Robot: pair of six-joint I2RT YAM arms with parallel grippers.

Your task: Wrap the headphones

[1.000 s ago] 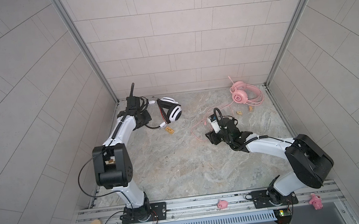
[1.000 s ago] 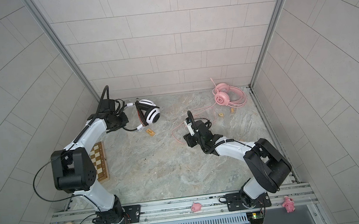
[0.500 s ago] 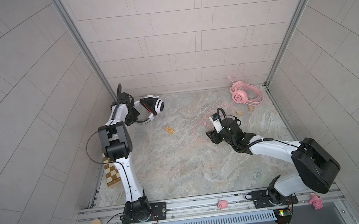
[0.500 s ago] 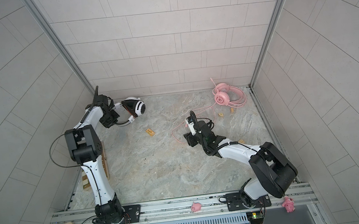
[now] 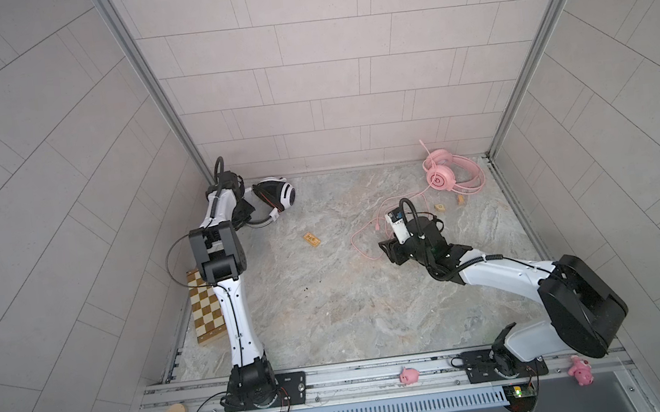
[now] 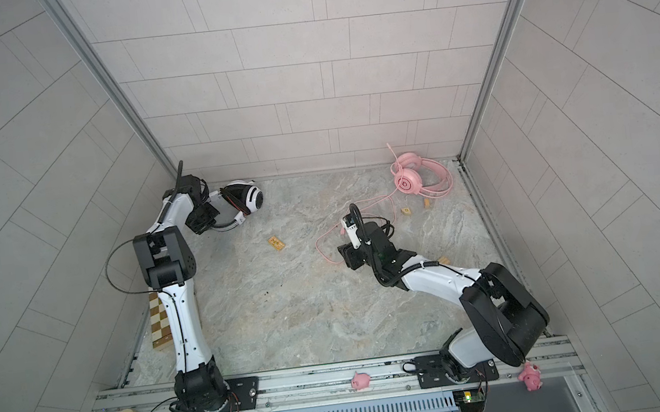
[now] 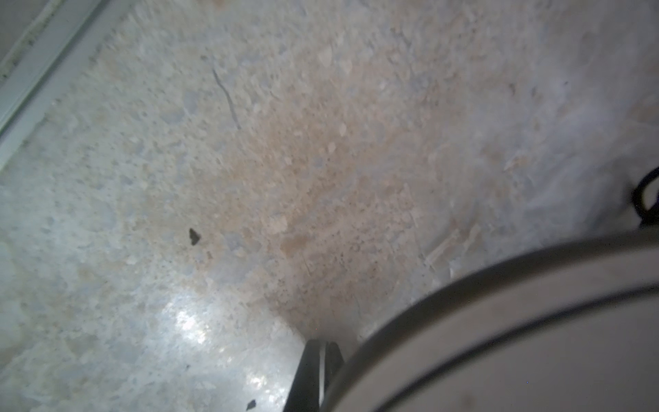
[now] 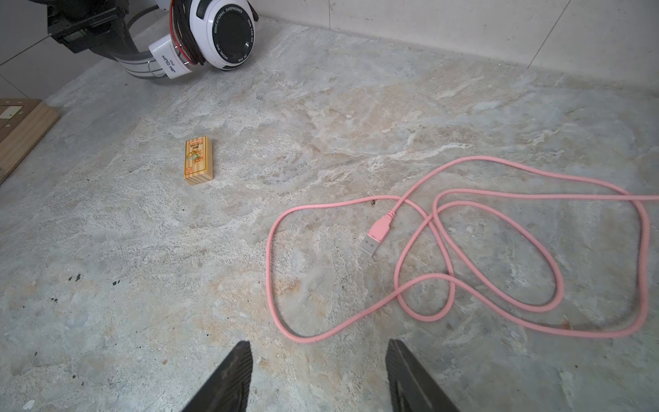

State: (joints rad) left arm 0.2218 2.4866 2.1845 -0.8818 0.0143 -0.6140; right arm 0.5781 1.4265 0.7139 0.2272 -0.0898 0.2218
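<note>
Right wrist: right gripper (image 8: 319, 343) gapes by pink cable (image 8: 378, 226); left gripper (image 8: 116, 41) seemingly clamps white headset (image 8: 228, 32)

Bare stone table (image 5: 330, 307) across the middle and near side gives open passage. Obstacles: a small wooden block (image 5: 312, 240) left of centre, loose pink cable (image 8: 378, 226) loops just ahead of the right gripper (image 8: 319, 343), a chessboard (image 5: 205, 308) by the left wall, the white headset (image 5: 282, 193) in the far left corner.

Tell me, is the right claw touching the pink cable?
Apart. The right wrist view shows bare tabletop between the open right gripper and the pink cable.
</note>
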